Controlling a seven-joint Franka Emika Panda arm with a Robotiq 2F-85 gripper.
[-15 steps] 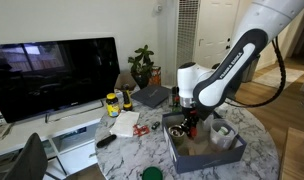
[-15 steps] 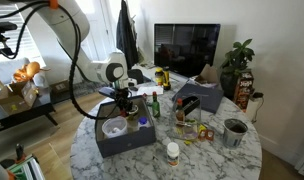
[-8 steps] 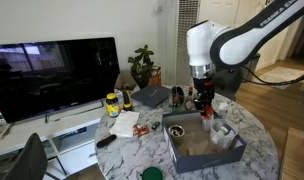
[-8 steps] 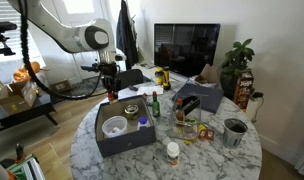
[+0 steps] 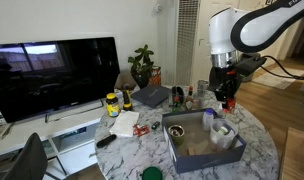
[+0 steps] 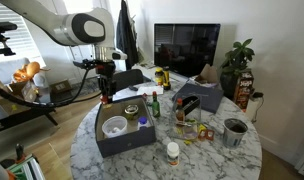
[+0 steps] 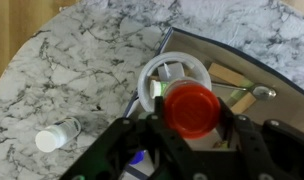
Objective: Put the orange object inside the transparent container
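Note:
My gripper (image 7: 191,125) is shut on the orange object (image 7: 190,106), a rounded orange-red lump held between both fingers. In both exterior views the gripper (image 5: 228,101) (image 6: 105,93) hangs well above the table, beside the grey tray (image 5: 195,154) (image 6: 132,143) rather than over its middle. The transparent container (image 7: 158,78), a round clear-white tub, stands in the tray directly below the orange object in the wrist view. It also shows in both exterior views (image 5: 223,130) (image 6: 114,127).
The round marble table (image 6: 202,160) carries a white pill bottle (image 6: 172,152) (image 7: 56,137), a metal cup (image 6: 233,131), a yellow black-capped bottle (image 5: 112,102), papers and small bottles. A TV (image 5: 52,72) and a potted plant (image 5: 143,66) stand behind.
The gripper has risen out of the grey tray with the orange object in it and swung sideways and upward, away from the tray's middle.

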